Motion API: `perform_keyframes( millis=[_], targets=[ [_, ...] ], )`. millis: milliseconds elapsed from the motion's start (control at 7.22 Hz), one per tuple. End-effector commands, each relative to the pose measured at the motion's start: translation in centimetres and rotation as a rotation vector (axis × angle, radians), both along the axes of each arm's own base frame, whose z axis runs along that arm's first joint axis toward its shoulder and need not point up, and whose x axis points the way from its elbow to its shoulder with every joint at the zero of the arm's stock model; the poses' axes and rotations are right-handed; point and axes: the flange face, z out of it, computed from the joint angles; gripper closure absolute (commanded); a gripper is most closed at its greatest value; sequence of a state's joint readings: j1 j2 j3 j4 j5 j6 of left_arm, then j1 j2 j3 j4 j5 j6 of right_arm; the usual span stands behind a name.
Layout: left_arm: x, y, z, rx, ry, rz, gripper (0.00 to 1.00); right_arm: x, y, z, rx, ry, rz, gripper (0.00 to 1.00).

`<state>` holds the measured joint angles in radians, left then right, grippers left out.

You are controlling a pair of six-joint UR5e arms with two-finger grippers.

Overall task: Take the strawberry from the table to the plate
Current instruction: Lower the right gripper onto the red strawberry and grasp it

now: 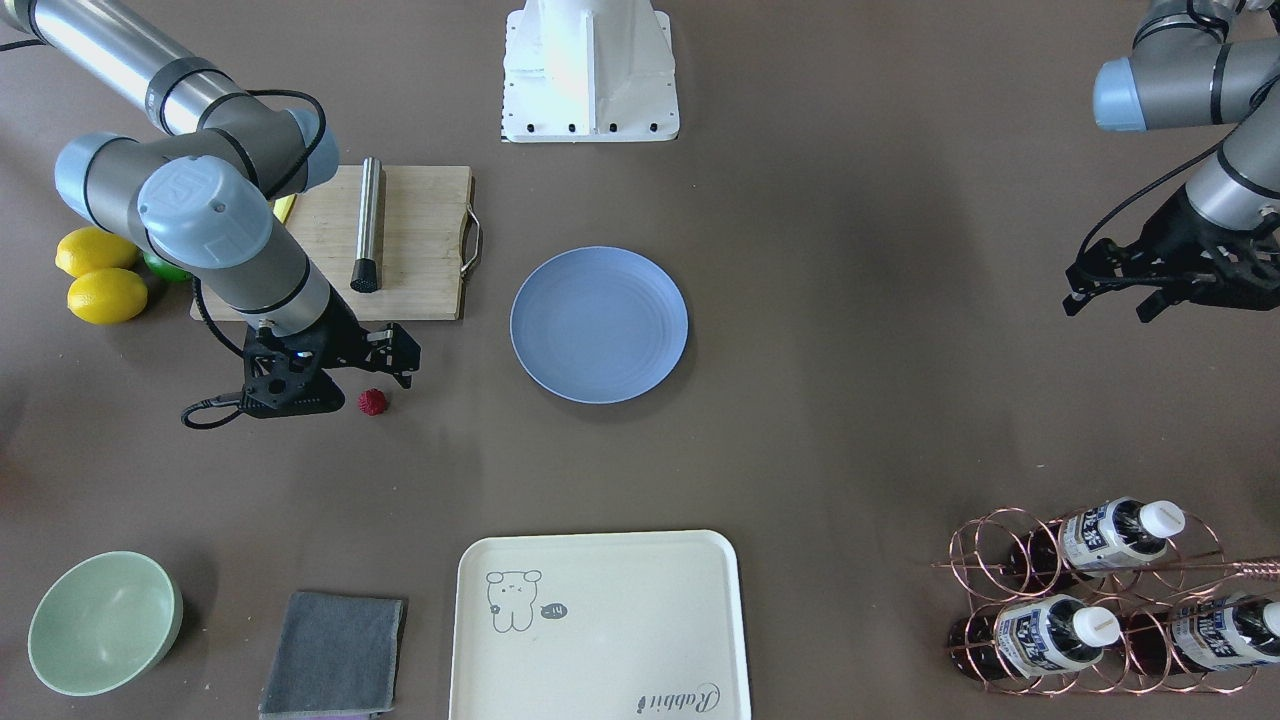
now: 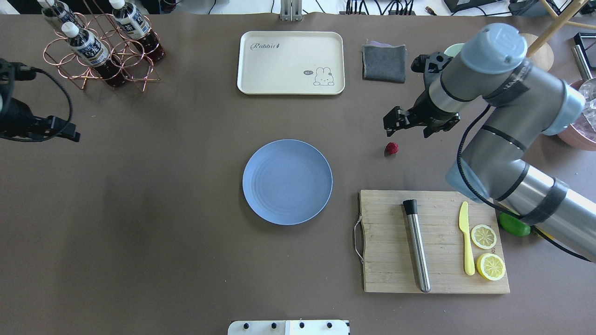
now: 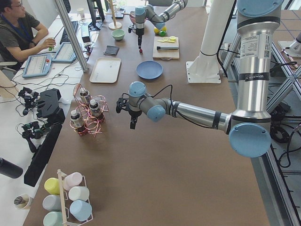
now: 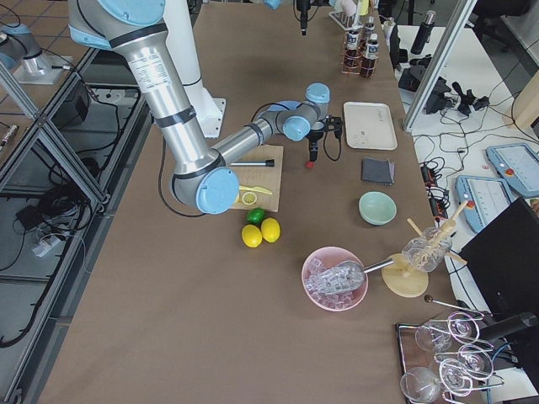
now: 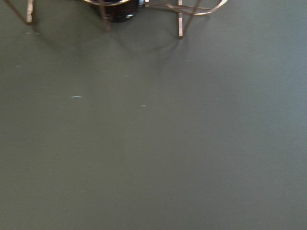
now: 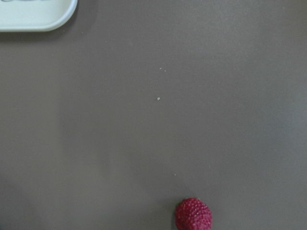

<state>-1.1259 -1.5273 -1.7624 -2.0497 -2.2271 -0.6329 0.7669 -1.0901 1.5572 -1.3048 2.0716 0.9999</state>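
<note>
The strawberry [image 1: 373, 402] [image 2: 391, 149] is a small dark red bumpy berry lying on the brown table [image 2: 163, 209], some way to the right of the plate. In the right wrist view the strawberry [image 6: 193, 214] sits at the bottom edge with no fingers showing. My right gripper [image 2: 406, 129] [image 1: 395, 360] hovers just beyond the berry, open, apart from it and holding nothing. The round blue plate [image 2: 287, 182] [image 1: 598, 325] rests bare at the table's middle. My left gripper [image 1: 1108, 308] [image 3: 133, 123] hangs open and far off at the left side, near the bottle rack.
A wooden cutting board [image 2: 386, 260] with a metal rod [image 2: 416, 246], yellow knife [image 2: 466, 237] and lemon halves [image 2: 490, 266] lies near the robot's right. Cream tray [image 2: 291, 63], grey cloth [image 2: 384, 63], mint bowl [image 1: 103, 622], bottle rack [image 2: 100, 46], whole lemons [image 1: 105, 295]. A person [image 3: 19, 33] sits at a desk.
</note>
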Motion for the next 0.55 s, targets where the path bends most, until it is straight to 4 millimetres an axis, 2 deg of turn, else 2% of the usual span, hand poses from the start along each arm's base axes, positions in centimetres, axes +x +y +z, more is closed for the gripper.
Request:
perform_keyframes(
  millis=[0, 138, 277, 415],
  targets=[
    [-1.6, 0.5, 0.8, 0.003, -0.002, 0.001, 0.03, -2.4, 0.5, 1.9, 0.017, 0.033, -0.004, 0.08],
    [-1.8, 0.7, 1.0, -0.001, -0.001, -0.001, 0.03, -2.6, 0.8, 2.5, 0.012, 0.039, -0.01, 0.11],
    [-1.8, 0.7, 0.9, 0.002, 0.0, -0.001, 0.03, -2.8, 0.7, 3.0, 0.015, 0.051, -0.006, 0.18],
    [-1.8, 0.7, 0.8, 0.004, 0.001, -0.001, 0.03, -2.8, 0.7, 2.9, 0.016, 0.05, -0.006, 0.35]
  ],
)
